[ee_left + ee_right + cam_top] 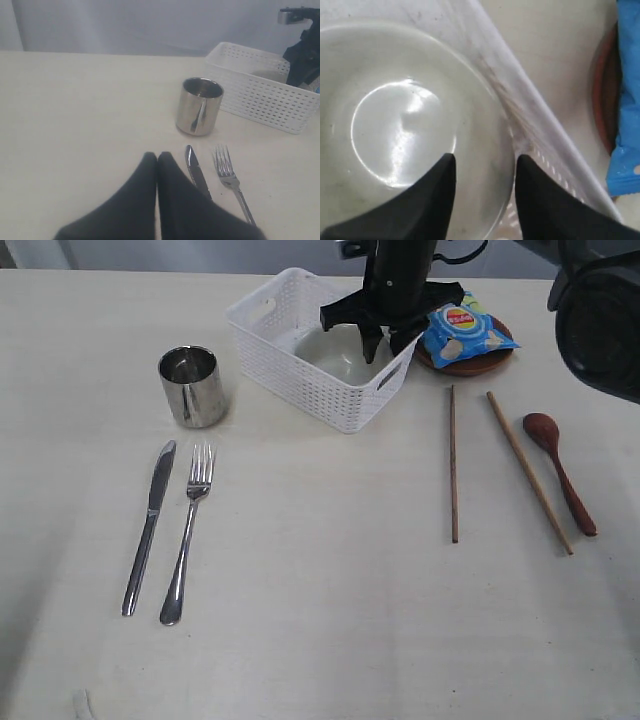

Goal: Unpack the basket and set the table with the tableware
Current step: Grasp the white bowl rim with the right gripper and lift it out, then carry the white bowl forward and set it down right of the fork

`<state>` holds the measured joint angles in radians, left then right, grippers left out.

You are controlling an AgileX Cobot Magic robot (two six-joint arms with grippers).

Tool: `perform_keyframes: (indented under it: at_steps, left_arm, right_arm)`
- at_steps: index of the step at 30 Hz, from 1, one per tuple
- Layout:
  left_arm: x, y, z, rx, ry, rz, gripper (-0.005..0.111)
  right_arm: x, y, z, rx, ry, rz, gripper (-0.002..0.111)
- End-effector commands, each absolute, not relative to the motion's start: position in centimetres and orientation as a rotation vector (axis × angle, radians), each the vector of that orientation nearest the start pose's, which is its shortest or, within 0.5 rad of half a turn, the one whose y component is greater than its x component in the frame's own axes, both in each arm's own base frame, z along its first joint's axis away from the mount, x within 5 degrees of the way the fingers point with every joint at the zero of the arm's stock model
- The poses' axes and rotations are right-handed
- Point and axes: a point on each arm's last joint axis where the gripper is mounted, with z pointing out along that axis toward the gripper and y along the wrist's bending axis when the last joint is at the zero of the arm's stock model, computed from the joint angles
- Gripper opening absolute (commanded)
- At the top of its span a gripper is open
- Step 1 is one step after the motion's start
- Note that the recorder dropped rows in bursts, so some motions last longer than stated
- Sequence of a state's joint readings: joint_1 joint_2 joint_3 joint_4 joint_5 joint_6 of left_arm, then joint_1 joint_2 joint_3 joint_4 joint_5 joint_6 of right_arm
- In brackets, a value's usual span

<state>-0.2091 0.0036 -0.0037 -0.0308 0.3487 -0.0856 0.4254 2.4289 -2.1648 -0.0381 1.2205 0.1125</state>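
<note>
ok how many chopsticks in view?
2. The straight chopstick lies right of the basket; the slanted chopstick lies between it and the spoon, not touching either. The arm hides part of the basket, so more could be inside.

— Soft, even light is washing the table [320, 630]; a faint shadow is darkening its lower left corner in the exterior view.
— Glare is shining off the bowl [405, 125], and the basket [525, 117] wall is blurring up close.
</note>
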Motion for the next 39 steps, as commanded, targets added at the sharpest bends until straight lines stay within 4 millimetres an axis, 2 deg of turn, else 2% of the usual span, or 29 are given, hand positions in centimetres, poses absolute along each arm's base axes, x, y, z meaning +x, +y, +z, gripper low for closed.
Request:
perform_keyframes:
  at_steps: [1,6,10,14,17,22,26,29,30,33,34,36,39]
  left_arm:
    - [5.2,-1.2,18.2,0.102,1.834,-0.237,0.0]
    - [5.2,-1.2,18.2,0.102,1.834,-0.237,0.0]
    - [5.2,-1.2,18.2,0.102,1.834,-0.237,0.0]
    - [5.2,-1.2,18.2,0.102,1.834,-0.237,0.0]
    - [5.2,-1.2,18.2,0.102,1.834,-0.237,0.0]
    - [5.2,-1.2,18.2,0.102,1.834,-0.237,0.0]
    - [5.2,-1.2,18.2,0.102,1.834,-0.237,0.0]
    - [5.2,-1.2,18.2,0.102,1.834,-0.237,0.0]
    - [5.2,-1.2,18.2,0.102,1.834,-0.237,0.0]
    - [5.2,-1.2,18.2,0.102,1.834,-0.237,0.0]
    - [5.2,-1.2,18.2,0.102,1.834,-0.237,0.0]
    - [5.2,-1.2,18.2,0.102,1.834,-0.237,0.0]
    - [5.2,-1.2,18.2,0.102,1.834,-0.237,0.0]
  right_arm:
    - [46.1,20.5,16.6,-0.461,2.934,0.035,0.03]
    - [46.2,20.5,16.3,-0.517,2.93,0.022,0.0]
    - [46.2,20.5,15.8,-0.52,2.939,0.016,0.0]
    - [46.4,20.4,16.3,-0.524,2.92,0.018,0.0]
    - [47.0,20.7,17.8,-0.513,2.868,0.037,0.0]
    - [47.2,20.7,21.5,-0.502,2.771,0.075,0.0]
    - [47.5,17.7,25.7,-0.42,2.706,0.162,0.0]
    - [47.5,14.8,29.0,-0.359,2.648,0.395,0.0]
    - [47.4,14.0,30.0,-0.354,2.623,0.411,0.0]
    - [46.8,12.6,30.7,-0.385,2.615,0.447,0.0]
    - [46.3,12.2,30.7,-0.404,2.615,0.53,0.0]
    - [45.1,11.7,30.3,-0.45,2.621,0.653,0.0]
    - [42.9,11.2,29.6,-0.519,2.666,0.661,0.0]
